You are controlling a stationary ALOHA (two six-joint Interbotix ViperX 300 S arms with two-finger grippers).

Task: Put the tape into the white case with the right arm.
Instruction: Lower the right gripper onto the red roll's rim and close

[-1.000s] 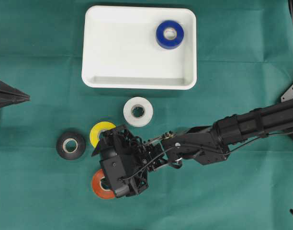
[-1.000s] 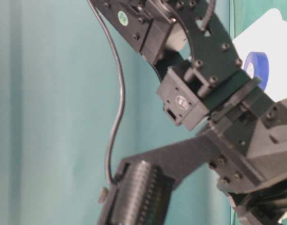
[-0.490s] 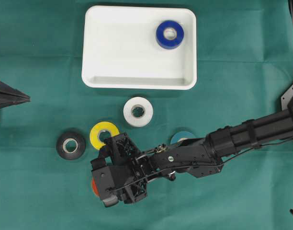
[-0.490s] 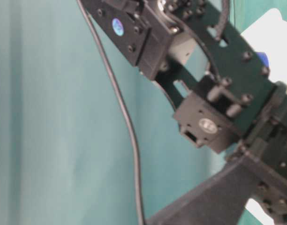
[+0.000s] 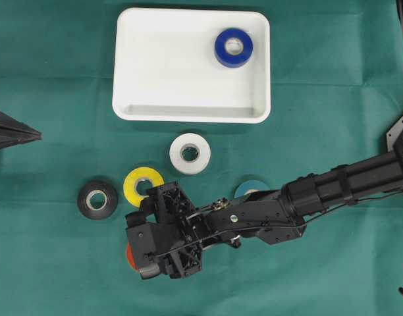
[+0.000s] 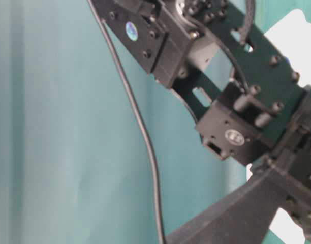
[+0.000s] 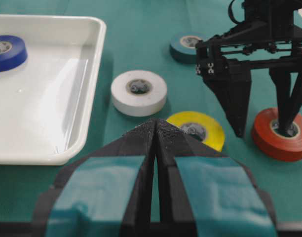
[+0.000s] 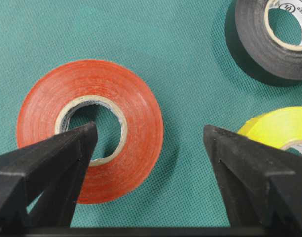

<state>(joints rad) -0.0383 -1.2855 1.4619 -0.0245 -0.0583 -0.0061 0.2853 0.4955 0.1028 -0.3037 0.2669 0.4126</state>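
- Lower left of the overhead view: the right arm's gripper (image 5: 163, 253) hangs over an orange tape roll (image 8: 89, 129) lying flat on green cloth (image 5: 50, 263).
- Its jaws stand wide apart; one fingertip (image 8: 87, 136) sits in the roll's hole, the other outside the rim, near a yellow roll (image 8: 279, 127).
- The white case (image 5: 122, 72) sits at upper centre, well apart, holding a blue roll (image 5: 233, 47).
- The left gripper (image 7: 155, 129) is closed at the left edge.
- The roll looks light, stiff and smooth; pinching its wall between hole and outer edge should hold it.
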